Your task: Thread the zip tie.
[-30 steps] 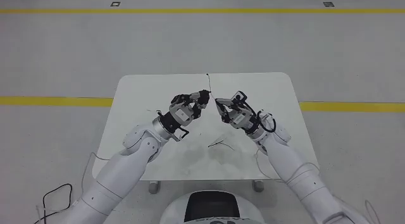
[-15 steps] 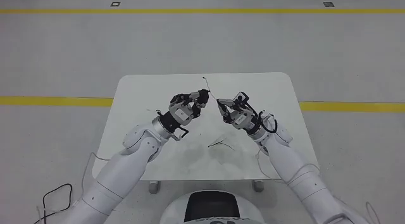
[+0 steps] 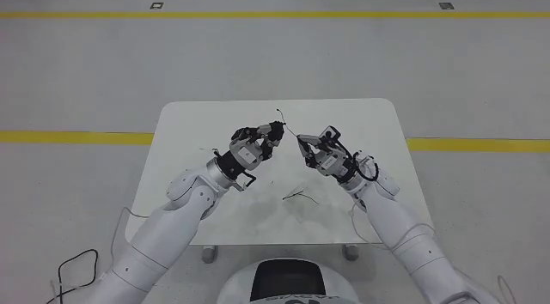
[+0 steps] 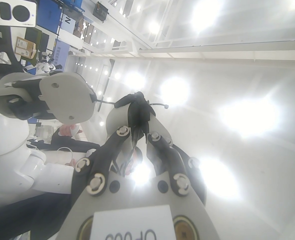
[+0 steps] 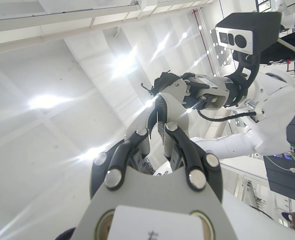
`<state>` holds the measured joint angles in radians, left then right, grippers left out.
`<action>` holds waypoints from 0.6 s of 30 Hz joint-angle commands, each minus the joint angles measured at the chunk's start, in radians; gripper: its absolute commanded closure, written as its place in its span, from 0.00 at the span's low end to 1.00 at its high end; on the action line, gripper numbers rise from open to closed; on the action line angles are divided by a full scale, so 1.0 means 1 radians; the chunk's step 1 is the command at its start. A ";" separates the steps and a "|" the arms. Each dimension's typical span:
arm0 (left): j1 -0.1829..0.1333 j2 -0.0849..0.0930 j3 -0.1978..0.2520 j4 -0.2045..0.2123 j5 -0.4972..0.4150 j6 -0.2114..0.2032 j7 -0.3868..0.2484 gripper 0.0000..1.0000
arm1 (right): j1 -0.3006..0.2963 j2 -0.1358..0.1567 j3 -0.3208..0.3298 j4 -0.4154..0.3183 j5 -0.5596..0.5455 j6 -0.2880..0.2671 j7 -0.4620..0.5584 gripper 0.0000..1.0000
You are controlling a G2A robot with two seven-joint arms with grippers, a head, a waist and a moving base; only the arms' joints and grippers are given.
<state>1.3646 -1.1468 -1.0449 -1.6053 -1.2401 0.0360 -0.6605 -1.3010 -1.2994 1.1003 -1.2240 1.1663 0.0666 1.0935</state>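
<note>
Left hand (image 3: 275,130) pinches zip tie (image 3: 282,118) above bench (image 3: 185,145); right hand (image 3: 301,141), pressed together, grips its other end; no loop visible; threading judged unfinished.

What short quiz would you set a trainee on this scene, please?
1. True or false: the zip tie lies flat on the table.
2. The left gripper is: A open; B shut on the zip tie; C resting on the table.
3. What lies loose on the table?
Key: 1 false; 2 B; 3 thin dark strips.
</note>
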 commanded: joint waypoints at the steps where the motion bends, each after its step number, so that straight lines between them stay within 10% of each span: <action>1: 0.000 -0.001 0.000 0.000 0.001 0.003 -0.001 1.00 | -0.001 0.000 0.002 0.002 -0.001 0.000 0.000 1.00; 18: 0.009 -0.007 -0.006 -0.004 0.010 0.007 -0.005 1.00 | -0.019 0.001 0.021 0.009 -0.018 0.004 -0.003 1.00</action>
<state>1.3734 -1.1539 -1.0503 -1.6088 -1.2301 0.0423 -0.6649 -1.3189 -1.2981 1.1202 -1.2150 1.1490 0.0707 1.0908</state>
